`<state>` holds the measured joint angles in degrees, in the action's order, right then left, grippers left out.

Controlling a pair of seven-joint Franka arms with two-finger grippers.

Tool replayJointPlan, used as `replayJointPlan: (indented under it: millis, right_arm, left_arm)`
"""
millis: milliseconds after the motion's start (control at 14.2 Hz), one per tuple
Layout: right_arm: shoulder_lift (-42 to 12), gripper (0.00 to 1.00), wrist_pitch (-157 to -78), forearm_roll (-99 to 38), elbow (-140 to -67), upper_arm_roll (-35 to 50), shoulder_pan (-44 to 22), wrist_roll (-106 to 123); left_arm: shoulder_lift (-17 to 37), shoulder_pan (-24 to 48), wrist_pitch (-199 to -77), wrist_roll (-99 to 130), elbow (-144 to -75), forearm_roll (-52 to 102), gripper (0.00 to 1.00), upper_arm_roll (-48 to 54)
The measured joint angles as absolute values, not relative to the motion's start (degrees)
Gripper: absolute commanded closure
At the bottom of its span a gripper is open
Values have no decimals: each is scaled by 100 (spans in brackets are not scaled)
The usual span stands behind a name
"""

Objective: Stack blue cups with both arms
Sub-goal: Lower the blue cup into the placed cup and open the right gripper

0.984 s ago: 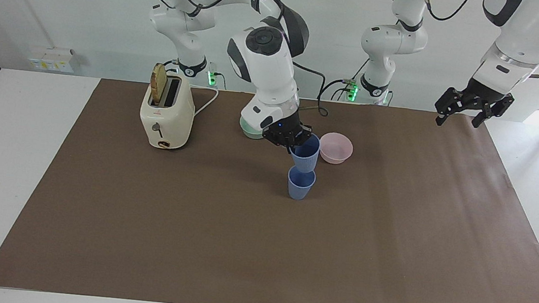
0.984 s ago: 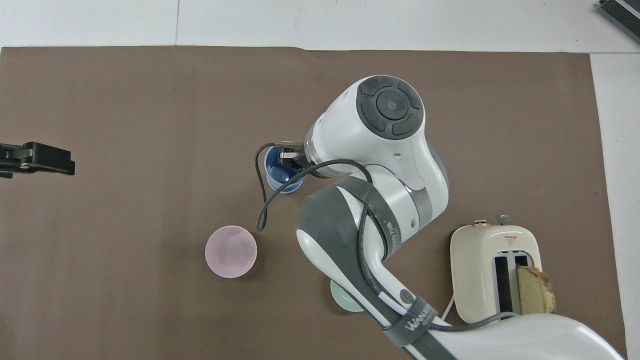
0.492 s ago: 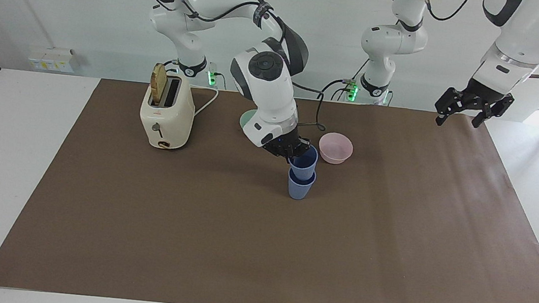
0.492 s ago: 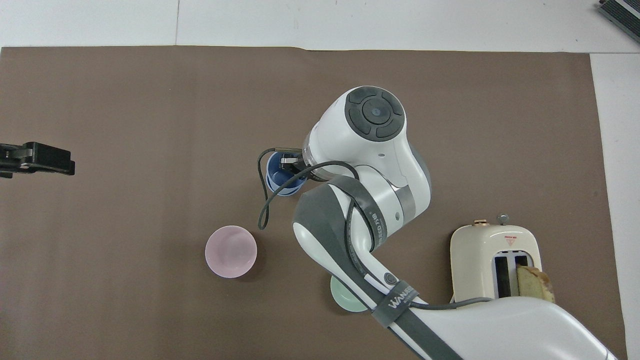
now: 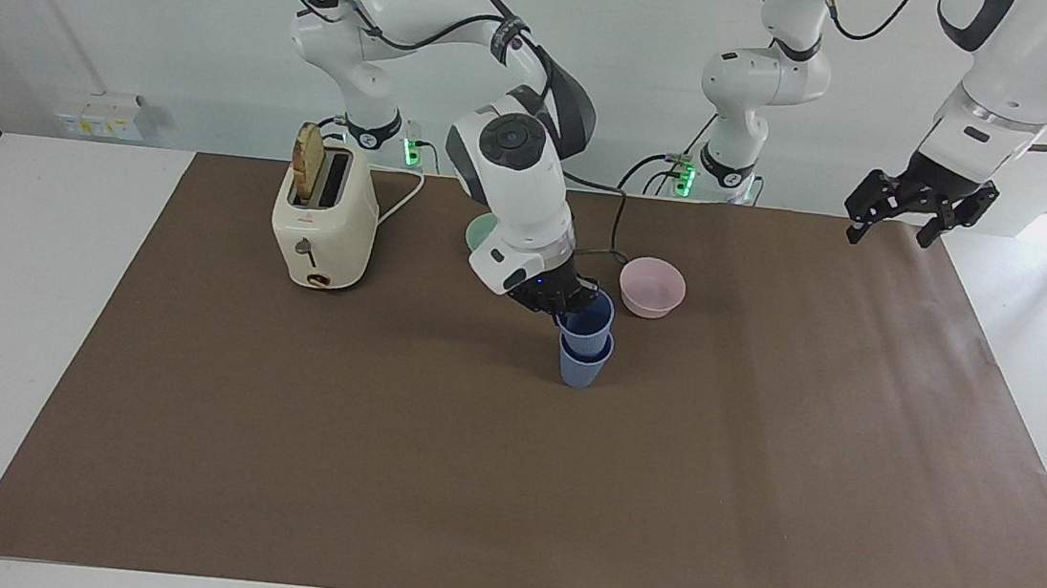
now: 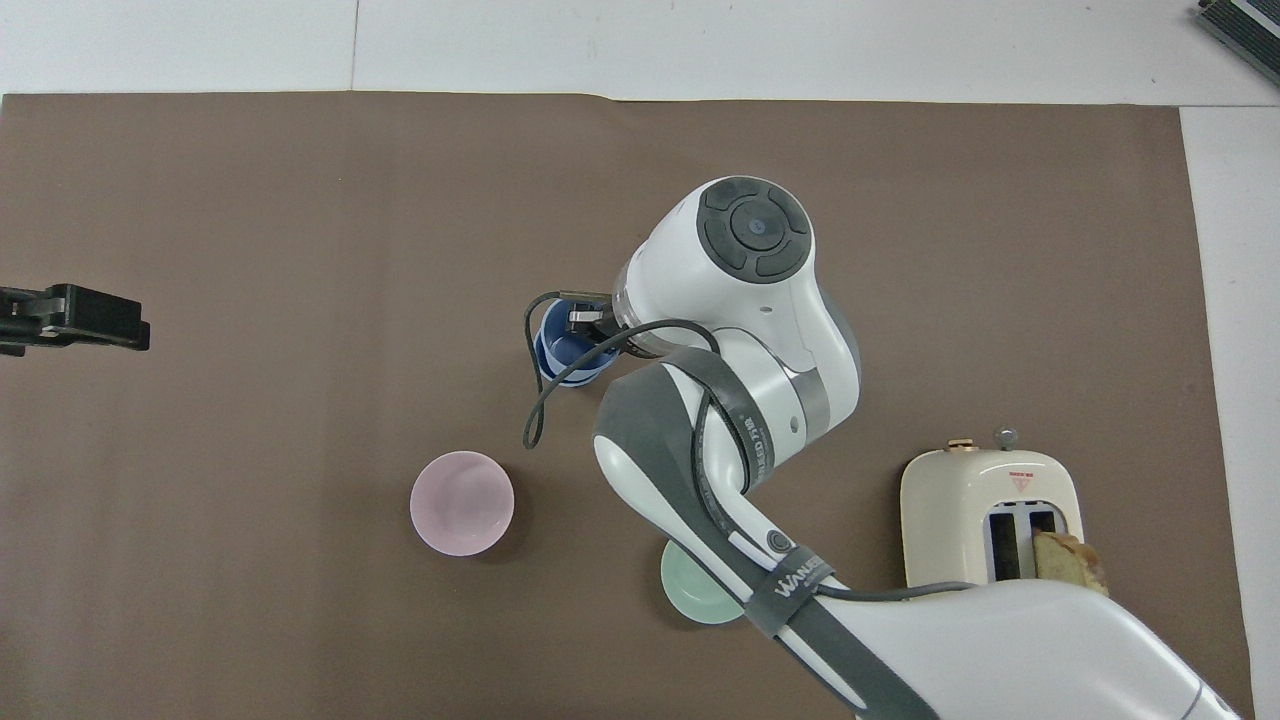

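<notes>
Two blue cups [image 5: 585,343] now sit nested; right gripper [image 5: 568,305] fingers clamp the top one, should let go. Left gripper [image 5: 915,216] waits, fingers apart.

Upper cup [image 5: 587,317] lower, nested deeper.

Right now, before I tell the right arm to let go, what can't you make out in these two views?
- Right gripper: its wrist covers the fingers in the overhead view, and in the facing view they are too small to tell its grip on the upper blue cup.
- How deep that cup sits in the lower blue cup: the walls hide it.
- Mint-green bowl: partly hidden by the right arm in both views.
</notes>
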<state>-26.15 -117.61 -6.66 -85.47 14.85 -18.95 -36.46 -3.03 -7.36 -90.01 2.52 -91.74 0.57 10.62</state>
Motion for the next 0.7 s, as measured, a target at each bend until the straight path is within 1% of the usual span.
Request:
replayJointPlan:
  millis: [281,562,703]
  right_arm:
    - [-2745,100,-11783,-565,-8568,1471,-1889,-3633]
    - [-2919,100,-12162,-535,-8646,1476,-1896,-3630]
    - [-2923,37,-12180,-535,-8647,1482,-1901,-3630]
  left_arm:
    - [-303,-736,-9001,252,-9174,57,0,1062]
    - [-303,-736,-9001,252,-9174,57,0,1062]
    - [-303,-736,-9001,252,-9174,57,0,1062]
